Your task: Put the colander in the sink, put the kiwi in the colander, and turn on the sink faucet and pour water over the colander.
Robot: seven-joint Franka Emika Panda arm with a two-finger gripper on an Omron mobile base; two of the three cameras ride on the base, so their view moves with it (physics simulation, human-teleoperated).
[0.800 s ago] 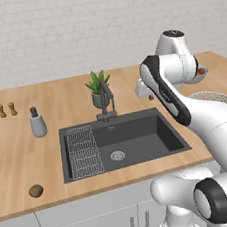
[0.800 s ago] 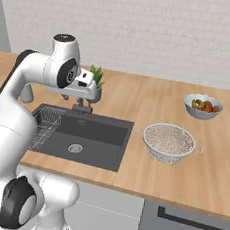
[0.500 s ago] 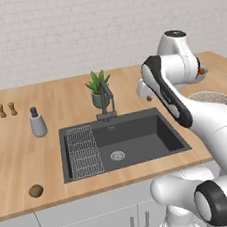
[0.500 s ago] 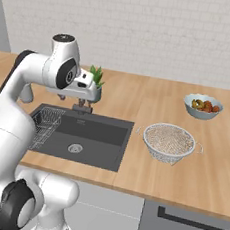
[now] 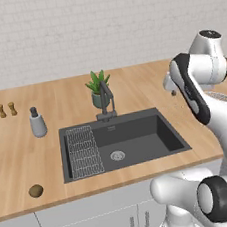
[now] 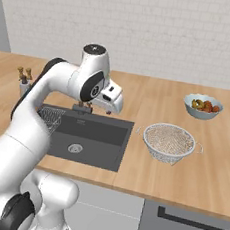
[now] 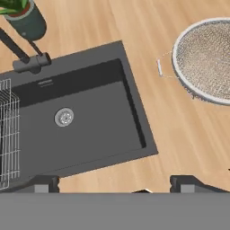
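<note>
The colander (image 6: 169, 142), a round mesh bowl, rests on the wooden counter to the right of the sink (image 6: 97, 135); its rim (image 7: 204, 58) fills the upper right of the hand view. At the counter's front left corner lies the kiwi (image 5: 36, 190). The dark faucet (image 5: 107, 103) stands behind the basin (image 5: 138, 137). My gripper (image 6: 103, 109) hangs open and empty high above the sink's right side, left of the colander. In the hand view its fingertips (image 7: 42, 184) stand wide apart over the sink (image 7: 94, 117) and the counter beside it. From the left base camera, the gripper (image 5: 172, 89) hovers over the counter right of the faucet.
A wire rack (image 5: 85, 150) lies in the sink's left part. A potted plant (image 5: 98, 88) stands behind the faucet, with a soap dispenser (image 5: 37, 123) and two shakers (image 5: 6, 109) to the left. A fruit bowl (image 6: 203, 106) sits behind the colander.
The arm has swung the hand to the right, from near the faucet and plant toward the colander's side of the sink. The jaws stay open.
</note>
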